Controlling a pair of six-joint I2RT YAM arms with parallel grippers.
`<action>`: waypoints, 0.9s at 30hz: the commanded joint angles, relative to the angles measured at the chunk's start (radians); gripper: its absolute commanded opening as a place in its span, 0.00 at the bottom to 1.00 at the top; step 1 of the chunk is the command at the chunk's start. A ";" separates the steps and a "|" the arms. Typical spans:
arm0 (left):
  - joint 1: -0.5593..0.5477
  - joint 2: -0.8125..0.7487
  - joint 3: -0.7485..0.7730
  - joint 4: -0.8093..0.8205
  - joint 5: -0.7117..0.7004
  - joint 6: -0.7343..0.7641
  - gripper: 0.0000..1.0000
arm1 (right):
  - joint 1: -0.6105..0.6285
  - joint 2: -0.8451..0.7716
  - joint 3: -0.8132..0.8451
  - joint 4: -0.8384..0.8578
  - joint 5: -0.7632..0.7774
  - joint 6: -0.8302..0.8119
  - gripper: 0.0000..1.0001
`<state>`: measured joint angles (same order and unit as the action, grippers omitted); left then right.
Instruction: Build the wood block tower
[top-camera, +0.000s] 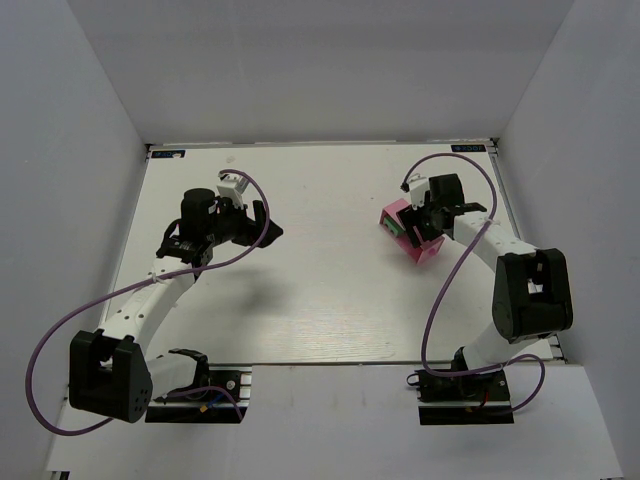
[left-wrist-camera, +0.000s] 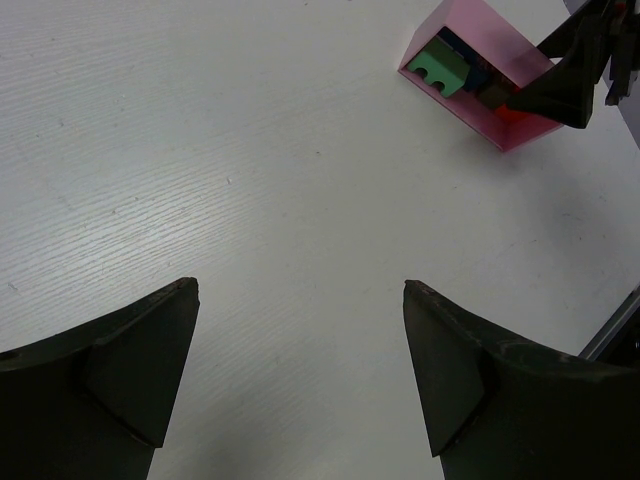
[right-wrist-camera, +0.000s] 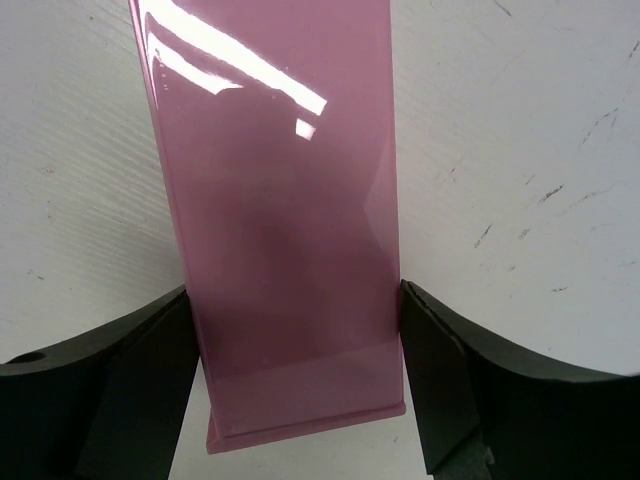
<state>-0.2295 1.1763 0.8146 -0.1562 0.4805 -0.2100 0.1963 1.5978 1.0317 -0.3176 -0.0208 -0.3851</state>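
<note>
Pink box (top-camera: 425, 251) lying on white tbl (top-camera: 320, 300), rt half, white walls (top-camera: 300, 60)

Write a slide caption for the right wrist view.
Right end effector closed on both sides of the pink box, which lies on the white table.

No text, number or brand can be read in any view. In the top view, a small dark blue rectangular sticker (top-camera: 168, 153) is seen at the far left corner of the white wood-grain table (top-camera: 320, 300), and a second dark blue sticker (top-camera: 467, 148) at the far right corner. Pale marks are carried on both, but they are too small and blurred to be made out. Nothing legible is shown in either wrist view.
</note>
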 joint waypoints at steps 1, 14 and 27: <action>0.001 -0.026 0.015 0.015 0.017 0.008 0.93 | -0.009 0.001 0.025 0.009 -0.048 -0.011 0.73; 0.001 -0.017 0.015 0.024 0.026 0.008 0.93 | -0.008 -0.021 0.036 -0.023 -0.119 -0.012 0.30; 0.001 -0.017 0.015 0.024 0.026 0.008 0.93 | 0.031 -0.117 0.031 -0.023 -0.101 -0.049 0.00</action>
<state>-0.2291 1.1763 0.8146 -0.1493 0.4870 -0.2100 0.2020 1.5528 1.0370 -0.3622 -0.1253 -0.4118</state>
